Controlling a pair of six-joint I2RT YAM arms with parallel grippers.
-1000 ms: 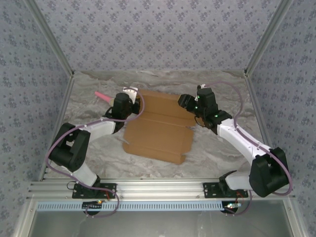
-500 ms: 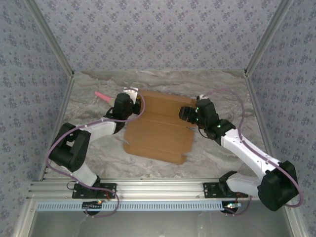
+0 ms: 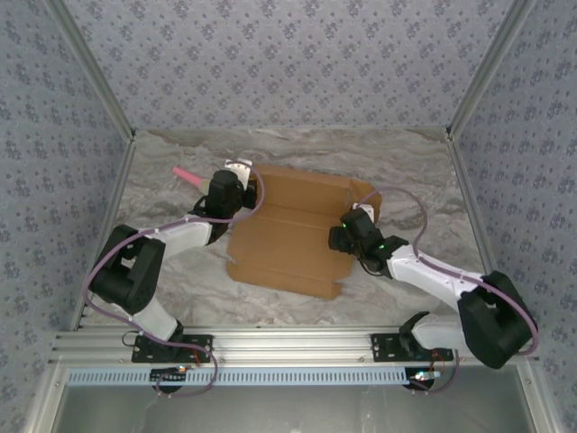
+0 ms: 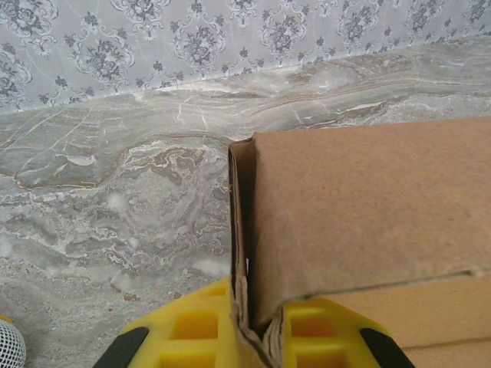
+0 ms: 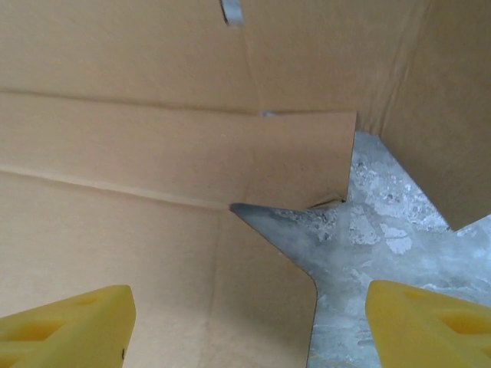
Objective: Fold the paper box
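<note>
The paper box [image 3: 287, 242] lies in the middle of the table [image 3: 415, 171], mostly a flat sheet, so the folding looks barely begun. The left end effector [image 4: 257, 341] is clamped on a doubled flap at the far left corner (its edge standing upright). The right end effector [image 5: 245, 322] hangs spread wide apart over the right side's notch, holding nothing. One far-right flap is raised; the back wall already stands up, but the front and lid are not yet formed.

You've got soft, even light everywhere; thin dark shadow under the paper box [image 5: 153, 138] edge; top view slightly grainy.
</note>
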